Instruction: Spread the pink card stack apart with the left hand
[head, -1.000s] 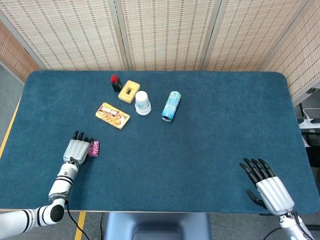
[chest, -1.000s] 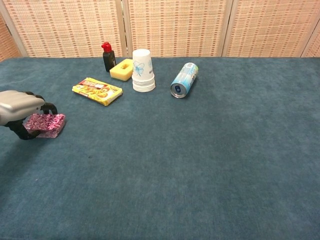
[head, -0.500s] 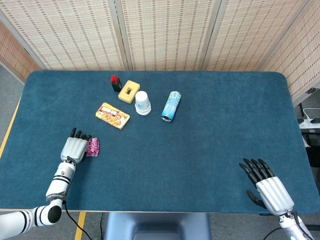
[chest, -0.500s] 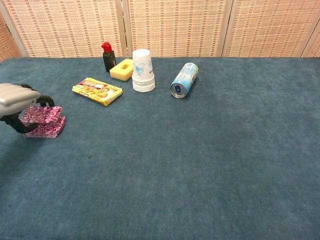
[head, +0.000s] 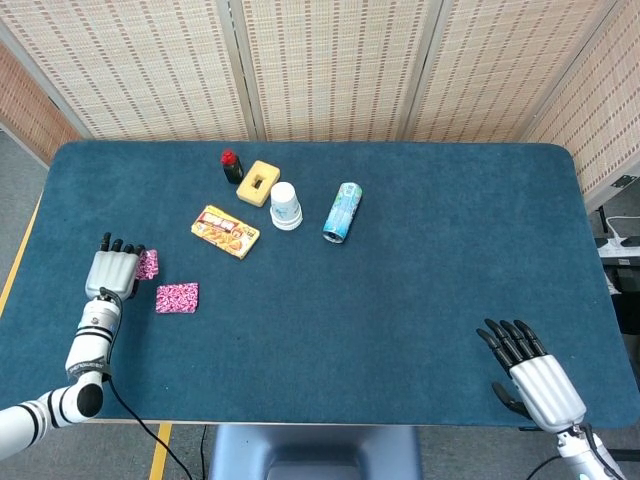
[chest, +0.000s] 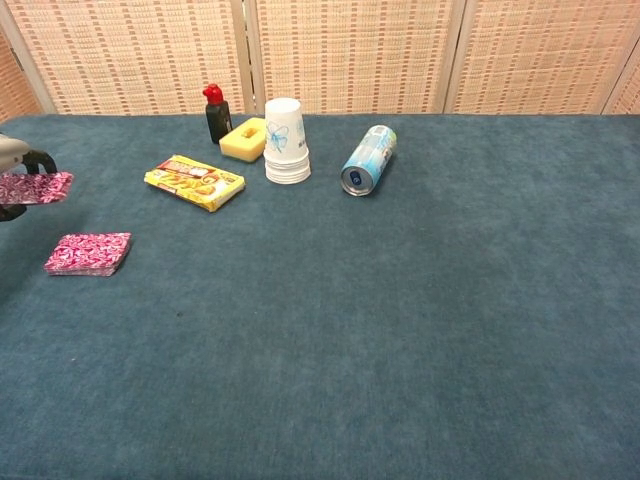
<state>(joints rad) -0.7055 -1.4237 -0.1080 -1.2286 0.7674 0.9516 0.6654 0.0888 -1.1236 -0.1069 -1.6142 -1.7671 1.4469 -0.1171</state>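
Observation:
Part of the pink patterned card stack (head: 177, 297) (chest: 88, 253) lies flat on the blue table near its left side. My left hand (head: 111, 272) (chest: 15, 160) is up and to the left of it, holding the other part of the pink cards (head: 147, 264) (chest: 35, 187) lifted off the table. In the chest view only the edge of that hand shows at the frame's left border. My right hand (head: 530, 372) hovers over the near right of the table with its fingers spread and nothing in it.
At the back left stand a red-capped dark bottle (head: 232, 166), a yellow sponge block (head: 259, 183), a stack of white paper cups (head: 286, 206), a yellow snack packet (head: 225, 231) and a lying blue can (head: 342, 212). The table's left edge (head: 28, 240) is close to my left hand.
My left hand has lifted the top portion of the pink cards and carried it left and back, leaving the lower portion on the table. The right hand stayed put.

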